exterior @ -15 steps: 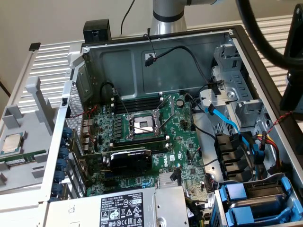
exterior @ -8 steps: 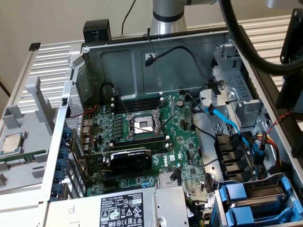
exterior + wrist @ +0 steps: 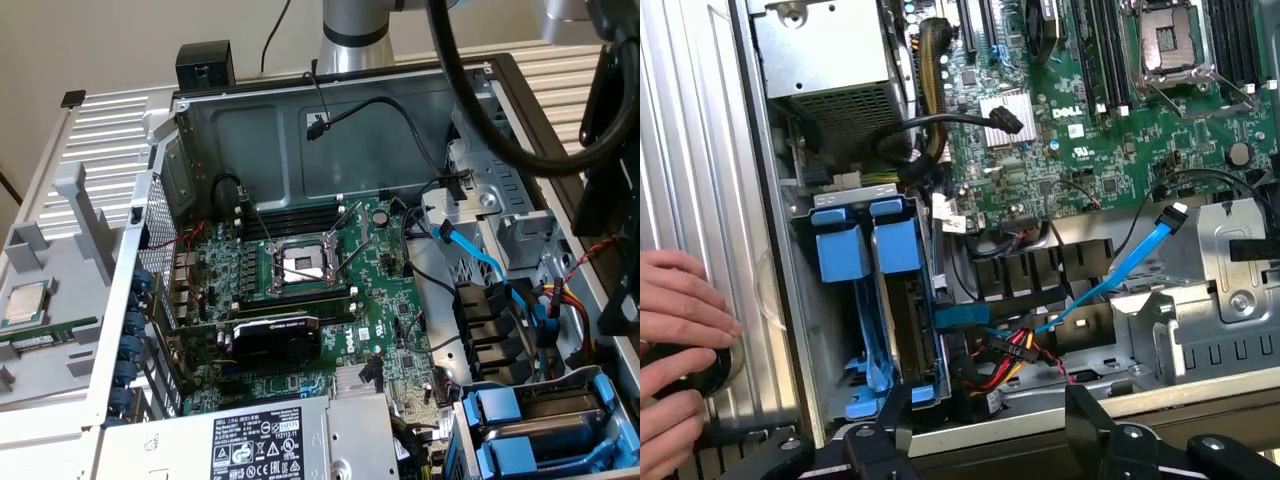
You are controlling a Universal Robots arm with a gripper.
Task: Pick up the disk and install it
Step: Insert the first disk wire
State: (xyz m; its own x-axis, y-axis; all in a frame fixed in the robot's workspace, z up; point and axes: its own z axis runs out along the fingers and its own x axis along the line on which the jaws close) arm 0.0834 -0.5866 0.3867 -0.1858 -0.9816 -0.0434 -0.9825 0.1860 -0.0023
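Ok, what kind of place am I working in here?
Probably a computer repair or assembly bench: an opened desktop case with its motherboard exposed, and a loose CPU chip lying beside it.

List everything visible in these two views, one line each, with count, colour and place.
open metal computer case: one, grey, on ribbed silver table
motherboard: one, green, in the case
empty CPU socket: one, silver, mid-board
graphics card: one, black, slotted beside the socket
power supply box: one, silver, at the case edge
plastic drive carriers: two, blue, side by side in the drive cage
flat data cable: one, light blue, beside the cage
small square CPU chip: one, silver, outside the case, exterior view's left
robot arm: silver, behind the case
gripper: black, open, empty, near the carriers
person's hand: on the table beside the case
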